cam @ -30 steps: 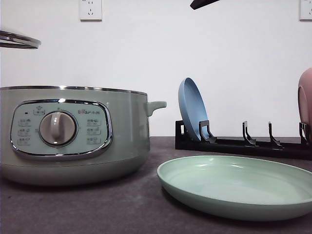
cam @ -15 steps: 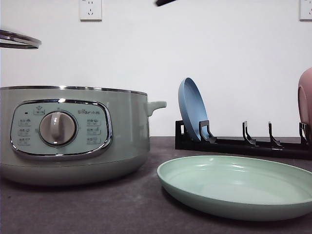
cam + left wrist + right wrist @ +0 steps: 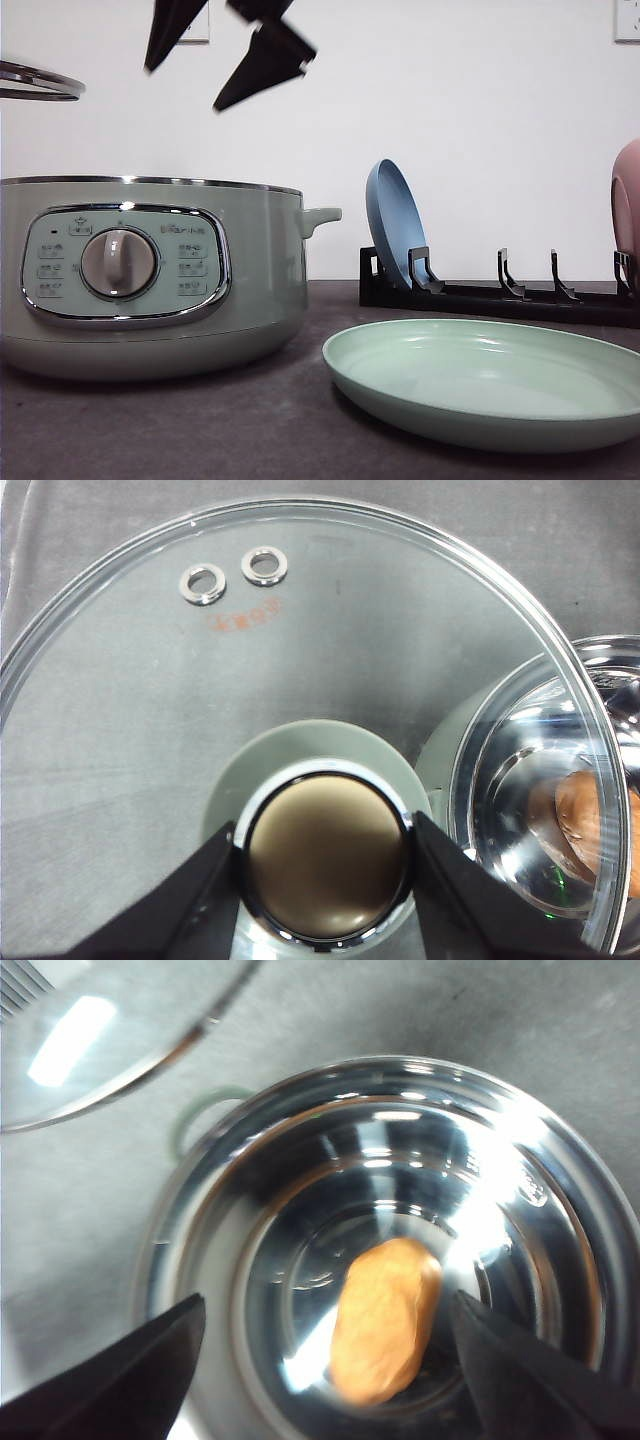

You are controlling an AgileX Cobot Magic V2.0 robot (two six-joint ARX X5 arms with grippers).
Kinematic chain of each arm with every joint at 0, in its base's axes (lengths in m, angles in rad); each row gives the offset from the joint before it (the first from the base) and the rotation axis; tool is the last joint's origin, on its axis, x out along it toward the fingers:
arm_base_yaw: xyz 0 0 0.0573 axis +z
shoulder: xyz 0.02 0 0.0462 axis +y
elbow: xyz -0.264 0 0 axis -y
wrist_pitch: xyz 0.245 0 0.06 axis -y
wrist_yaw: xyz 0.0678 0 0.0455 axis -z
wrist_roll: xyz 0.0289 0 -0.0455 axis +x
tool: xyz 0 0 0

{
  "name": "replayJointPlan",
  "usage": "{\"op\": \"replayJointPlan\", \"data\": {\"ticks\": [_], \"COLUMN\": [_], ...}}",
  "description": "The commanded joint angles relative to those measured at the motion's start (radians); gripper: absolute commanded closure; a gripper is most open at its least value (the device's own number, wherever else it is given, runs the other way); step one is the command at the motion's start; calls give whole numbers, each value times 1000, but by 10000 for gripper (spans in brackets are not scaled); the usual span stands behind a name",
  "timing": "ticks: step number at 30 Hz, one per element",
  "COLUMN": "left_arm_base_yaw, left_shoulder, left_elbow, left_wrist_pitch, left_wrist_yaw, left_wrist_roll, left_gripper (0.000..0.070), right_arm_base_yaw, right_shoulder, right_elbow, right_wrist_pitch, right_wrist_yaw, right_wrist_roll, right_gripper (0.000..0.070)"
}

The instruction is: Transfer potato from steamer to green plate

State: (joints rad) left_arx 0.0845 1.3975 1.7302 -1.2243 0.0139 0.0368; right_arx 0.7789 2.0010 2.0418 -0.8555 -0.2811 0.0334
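1 potato (image 3: 385,1320) in steamer (image 3: 150,270); R gripper (image 3: 200,65) jaws apart above; L gripper (image 3: 325,865) jaws clamp lid knob (image 3: 325,860).

Potato (image 3: 385,1318) in steamer (image 3: 150,280); green plate (image 3: 490,385) right

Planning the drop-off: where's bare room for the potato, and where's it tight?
The green plate is bare across its whole bowl. Bare tabletop runs between it and the steamer. Behind, the rack has open slots between the blue plate and pink dish. Crowded: over the steamer, right gripper open above the potato, left gripper holding the lid beside it.
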Motion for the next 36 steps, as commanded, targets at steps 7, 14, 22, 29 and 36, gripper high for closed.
{"op": "replayJointPlan", "data": {"ticks": [7,14,22,29,36], "left_arm_base_yaw": [2,2,1,1,1], "left_shoulder": [-4,-4,-4,-4,-4], "left_elbow": [42,42,42,42,42], "left_wrist_pitch": [39,38,38,38,38], "left_wrist_yaw": [0,0,0,0,0], "left_wrist_roll": [11,11,11,11,11], "left_gripper": [699,699,699,699,699], "right_arm_base_yaw": [31,37,44,46,50], "right_shoulder": [129,190,247,264,264], "right_elbow": [41,41,41,41,41], "right_wrist_pitch": [42,45,43,24,8], "right_wrist_yaw": [73,98,107,132,132], "right_wrist_roll": [-3,-3,-3,-7,-9], "right_gripper": [202,202,202,202,204]}}
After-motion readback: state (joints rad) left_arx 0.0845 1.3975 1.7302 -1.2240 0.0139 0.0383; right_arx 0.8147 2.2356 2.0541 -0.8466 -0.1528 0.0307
